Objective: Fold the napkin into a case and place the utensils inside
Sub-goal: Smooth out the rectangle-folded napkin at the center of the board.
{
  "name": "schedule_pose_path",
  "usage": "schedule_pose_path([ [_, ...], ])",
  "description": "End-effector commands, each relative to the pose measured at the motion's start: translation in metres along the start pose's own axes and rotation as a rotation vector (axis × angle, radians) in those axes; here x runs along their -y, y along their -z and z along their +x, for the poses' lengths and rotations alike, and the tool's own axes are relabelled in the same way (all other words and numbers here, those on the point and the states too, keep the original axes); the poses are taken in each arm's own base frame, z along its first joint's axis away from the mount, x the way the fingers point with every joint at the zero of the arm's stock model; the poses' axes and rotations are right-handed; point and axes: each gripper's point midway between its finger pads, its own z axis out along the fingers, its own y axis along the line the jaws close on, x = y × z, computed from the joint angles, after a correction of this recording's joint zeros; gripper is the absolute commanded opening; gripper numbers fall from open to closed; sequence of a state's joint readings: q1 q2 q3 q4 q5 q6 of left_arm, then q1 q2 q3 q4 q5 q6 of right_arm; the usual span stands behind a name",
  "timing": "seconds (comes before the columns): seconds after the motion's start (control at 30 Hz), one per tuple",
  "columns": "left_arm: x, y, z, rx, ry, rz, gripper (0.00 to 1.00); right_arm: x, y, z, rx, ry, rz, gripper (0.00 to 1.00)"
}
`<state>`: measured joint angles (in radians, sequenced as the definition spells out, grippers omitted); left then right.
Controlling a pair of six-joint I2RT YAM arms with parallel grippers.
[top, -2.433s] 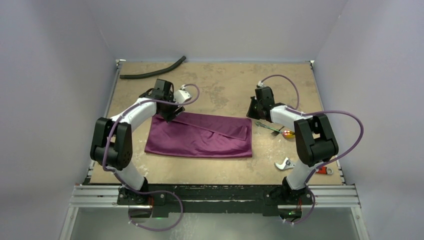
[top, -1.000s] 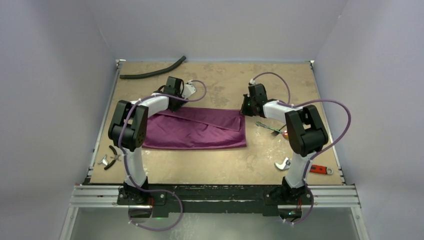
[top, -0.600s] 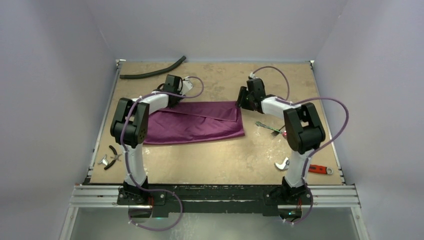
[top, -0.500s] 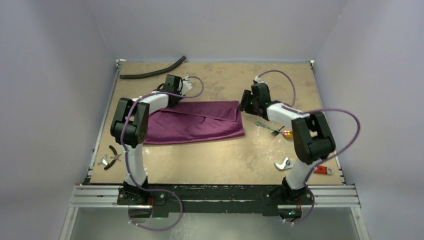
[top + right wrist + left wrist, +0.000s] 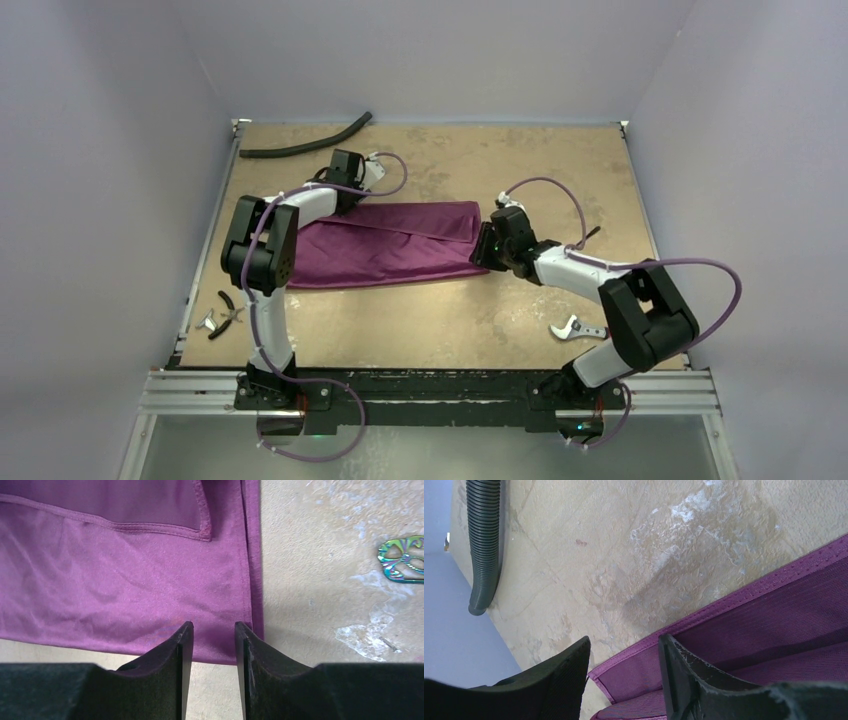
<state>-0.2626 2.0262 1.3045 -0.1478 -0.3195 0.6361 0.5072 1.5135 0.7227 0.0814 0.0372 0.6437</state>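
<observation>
The napkin (image 5: 390, 250), plum-purple and faintly shiny, lay flat, folded into a long band running left to right, its left end reaching nearer than its right. 2 layers showed: a darker flap with a stitched hem covered the far part and ended in a corner just short of the right end, over a paler, lightly creased layer. A narrow strip edged the right side. To its right, apart from the cloth, lay the spoon (image 5: 400, 560), only its ornate, iridescent green handle end in view.
</observation>
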Motion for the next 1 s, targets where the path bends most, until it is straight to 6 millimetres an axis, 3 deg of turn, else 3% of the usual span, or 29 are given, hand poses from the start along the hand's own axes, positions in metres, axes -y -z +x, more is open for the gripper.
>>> schedule_pose_path([
  [0.0, 0.013, -0.004, 0.018, -0.048, 0.015, 0.045, 0.51, 0.004, 0.008, -0.011, 0.045, -0.020, 0.034, 0.43],
  [0.17, 0.014, -0.002, 0.019, -0.046, 0.012, 0.048, 0.51, 0.005, 0.020, -0.029, 0.091, -0.012, 0.072, 0.47],
  [0.4, 0.015, -0.001, 0.019, -0.045, 0.014, 0.056, 0.51, 0.010, 0.004, -0.020, 0.029, 0.019, 0.103, 0.48],
  [0.6, 0.014, 0.000, 0.018, -0.042, 0.014, 0.056, 0.50, 0.000, -0.007, -0.022, 0.008, 0.026, 0.068, 0.43],
  [0.73, 0.014, 0.001, 0.018, -0.041, 0.015, 0.059, 0.50, -0.005, -0.006, -0.029, 0.041, 0.023, 0.044, 0.28],
  [0.9, 0.014, 0.001, 0.017, -0.040, 0.014, 0.057, 0.49, 0.002, 0.000, -0.018, 0.021, 0.018, 0.057, 0.01],
  [0.97, 0.013, 0.002, 0.018, -0.041, 0.013, 0.054, 0.49, 0.009, 0.003, -0.010, 0.011, 0.011, 0.070, 0.00],
])
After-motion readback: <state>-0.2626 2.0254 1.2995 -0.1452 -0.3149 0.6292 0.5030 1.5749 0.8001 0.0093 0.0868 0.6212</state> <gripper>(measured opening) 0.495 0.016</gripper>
